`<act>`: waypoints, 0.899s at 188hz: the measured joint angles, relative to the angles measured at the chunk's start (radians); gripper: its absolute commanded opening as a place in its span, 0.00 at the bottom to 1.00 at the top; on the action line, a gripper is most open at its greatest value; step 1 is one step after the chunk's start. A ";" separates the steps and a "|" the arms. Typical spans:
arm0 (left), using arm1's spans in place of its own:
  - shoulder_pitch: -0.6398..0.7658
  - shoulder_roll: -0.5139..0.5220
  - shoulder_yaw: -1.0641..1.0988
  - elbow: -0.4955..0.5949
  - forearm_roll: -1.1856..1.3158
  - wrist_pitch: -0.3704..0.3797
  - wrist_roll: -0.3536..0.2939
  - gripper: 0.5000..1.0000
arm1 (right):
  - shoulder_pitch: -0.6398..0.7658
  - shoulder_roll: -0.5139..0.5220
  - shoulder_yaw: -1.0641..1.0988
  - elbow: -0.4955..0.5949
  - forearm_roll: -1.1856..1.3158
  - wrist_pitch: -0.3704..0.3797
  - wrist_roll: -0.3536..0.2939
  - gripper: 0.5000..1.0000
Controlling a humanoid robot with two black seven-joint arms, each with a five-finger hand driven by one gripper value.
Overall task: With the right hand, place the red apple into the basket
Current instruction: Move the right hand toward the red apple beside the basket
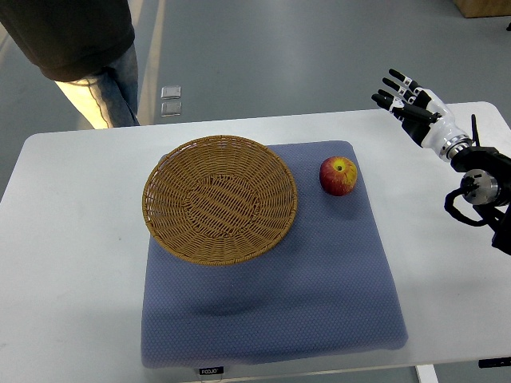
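A red apple [338, 175] with a yellow patch sits on a blue-grey mat [271, 287], just right of a round wicker basket [219, 198]. The basket holds nothing and rests on the mat's upper left part. My right hand [403, 94] comes in from the right edge and hovers above the table's far right corner, up and to the right of the apple, apart from it. Its fingers are spread and hold nothing. The left arm does not show.
The mat lies on a white table [72, 239]. A person in a dark top and jeans [88, 48] stands beyond the table's far left corner. The floor lies beyond the far edge.
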 measured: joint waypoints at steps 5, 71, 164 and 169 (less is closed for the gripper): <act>0.000 0.000 0.000 0.000 0.000 0.000 0.000 1.00 | -0.001 0.000 0.000 0.000 -0.001 0.000 0.000 0.85; 0.000 0.000 0.000 0.000 0.000 0.000 0.000 1.00 | -0.002 0.001 -0.003 0.004 -0.024 0.002 0.000 0.85; 0.000 0.000 0.000 0.000 0.000 0.000 0.000 1.00 | 0.022 -0.007 -0.003 0.013 -0.561 0.112 0.018 0.84; 0.000 0.000 0.000 0.000 0.000 0.000 0.000 1.00 | 0.027 -0.007 -0.003 0.013 -0.583 0.114 0.021 0.84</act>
